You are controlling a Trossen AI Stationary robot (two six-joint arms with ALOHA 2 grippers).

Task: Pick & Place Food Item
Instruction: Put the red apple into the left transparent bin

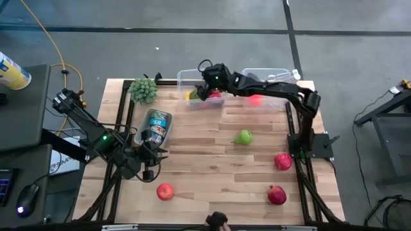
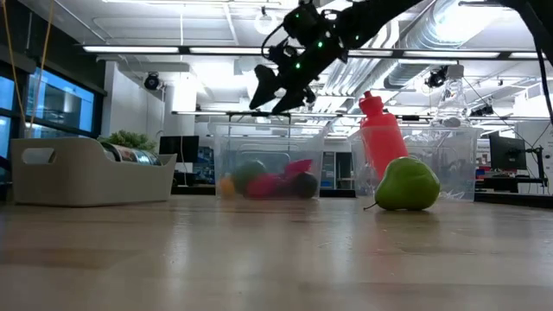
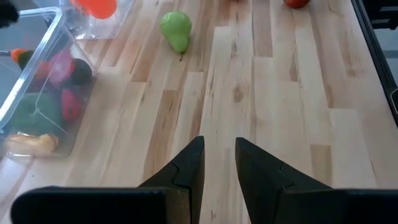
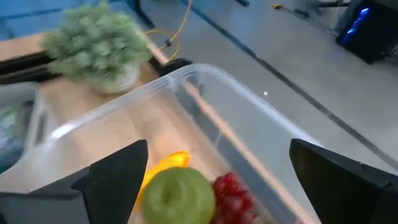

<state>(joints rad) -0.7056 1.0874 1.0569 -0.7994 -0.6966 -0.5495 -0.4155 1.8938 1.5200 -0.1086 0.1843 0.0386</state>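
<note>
While your right gripper [image 1: 207,92] hovers above the clear plastic bin [image 1: 183,80] at the counter's [image 1: 212,173] far edge, its fingers [image 4: 112,180] are spread wide with nothing between them. A green apple [image 4: 177,196], red grapes [image 4: 235,190] and a yellow piece lie in the bin just below.

The nearest item left to move looks like the green pear [image 1: 243,136], lying on its side mid-counter, well apart from the bin. Judge it light, stiff and smooth, likely a plastic replica, so it may roll or slip; take it across the broad lower belly, not the tapered neck.

Your left gripper [image 1: 149,172] waits high by the grey caddy [image 1: 138,135], fingers [image 3: 186,171] nearly together, holding nothing.
</note>
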